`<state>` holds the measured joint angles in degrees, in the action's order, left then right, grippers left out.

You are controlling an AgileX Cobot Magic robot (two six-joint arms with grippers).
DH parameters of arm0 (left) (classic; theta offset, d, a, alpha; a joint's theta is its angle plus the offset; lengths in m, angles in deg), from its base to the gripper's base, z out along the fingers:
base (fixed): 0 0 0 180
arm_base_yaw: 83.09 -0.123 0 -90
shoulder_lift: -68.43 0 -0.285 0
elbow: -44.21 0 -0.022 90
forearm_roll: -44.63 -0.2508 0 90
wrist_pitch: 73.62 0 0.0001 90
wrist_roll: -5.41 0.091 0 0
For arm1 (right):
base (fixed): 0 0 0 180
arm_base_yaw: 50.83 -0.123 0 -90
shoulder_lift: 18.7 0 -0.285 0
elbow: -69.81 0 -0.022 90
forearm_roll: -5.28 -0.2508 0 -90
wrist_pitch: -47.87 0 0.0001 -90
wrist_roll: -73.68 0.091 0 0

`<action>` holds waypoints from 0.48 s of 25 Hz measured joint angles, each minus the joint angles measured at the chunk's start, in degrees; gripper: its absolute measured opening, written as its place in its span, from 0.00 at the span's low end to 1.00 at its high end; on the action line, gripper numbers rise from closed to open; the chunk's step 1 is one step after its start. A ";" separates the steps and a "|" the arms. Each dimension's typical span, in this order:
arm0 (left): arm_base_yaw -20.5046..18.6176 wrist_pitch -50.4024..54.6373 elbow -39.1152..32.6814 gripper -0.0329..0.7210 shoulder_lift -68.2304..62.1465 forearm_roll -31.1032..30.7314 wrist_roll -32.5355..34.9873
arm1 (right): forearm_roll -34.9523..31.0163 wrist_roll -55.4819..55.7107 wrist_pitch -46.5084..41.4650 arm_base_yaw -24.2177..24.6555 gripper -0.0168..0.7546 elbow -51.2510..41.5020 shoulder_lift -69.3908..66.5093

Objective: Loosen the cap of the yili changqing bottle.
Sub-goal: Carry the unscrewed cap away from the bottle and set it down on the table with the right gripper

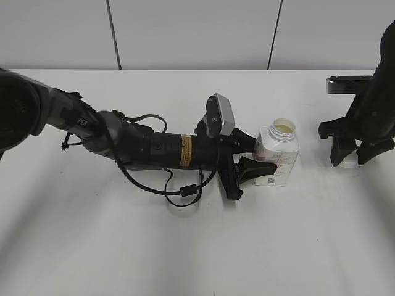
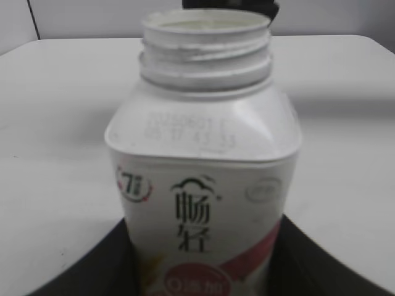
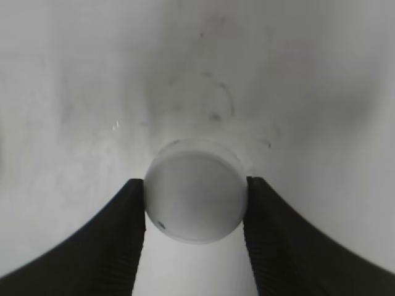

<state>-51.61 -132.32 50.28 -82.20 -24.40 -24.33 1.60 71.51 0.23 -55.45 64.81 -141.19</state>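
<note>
Item 1, yili changqing bottle (image 1: 278, 157): squarish white bottle with sloped shoulders, standing upright on the white table (image 1: 185, 246), right of centre in the exterior view. The round threaded neck is open, showing pale contents inside. The left wrist view shows dark printed characters, a pink-red band low on the face and a faint stamped code on the shoulder.

Item 2, left gripper (image 1: 247, 157): arm stretched low across the table from the left, black with a yellow label band and loose cables. Its 2 dark fingers (image 2: 92, 271) sit against opposite sides of the bottle's lower body, clamped on it.

Item 3, cap (image 3: 195, 196): small round white cap, off the bottle, well apart from it to the right. In the right wrist view it lies between 2 black ribbed pads, each touching its rim. Whether it rests on the table or hangs just above cannot be told.

Item 4, right gripper (image 1: 349, 157): pointed downward at the right edge of the exterior view, fingers closed on the cap, whose white edge shows between the tips.
</note>
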 joint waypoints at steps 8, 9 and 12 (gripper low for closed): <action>0.00 0.00 0.00 0.50 0.00 0.00 0.00 | 0.26 -0.04 3.25 0.00 0.62 -0.01 -1.99; 0.00 0.00 0.00 0.50 0.00 0.00 0.00 | 0.44 -0.04 3.25 0.00 0.68 -0.01 -2.06; 0.00 0.00 0.00 0.50 0.00 0.00 0.00 | 0.68 -0.13 3.25 0.00 0.79 -0.01 -2.08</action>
<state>-51.61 -132.32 50.28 -82.20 -24.40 -24.33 2.28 71.39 3.48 -55.45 64.80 -143.27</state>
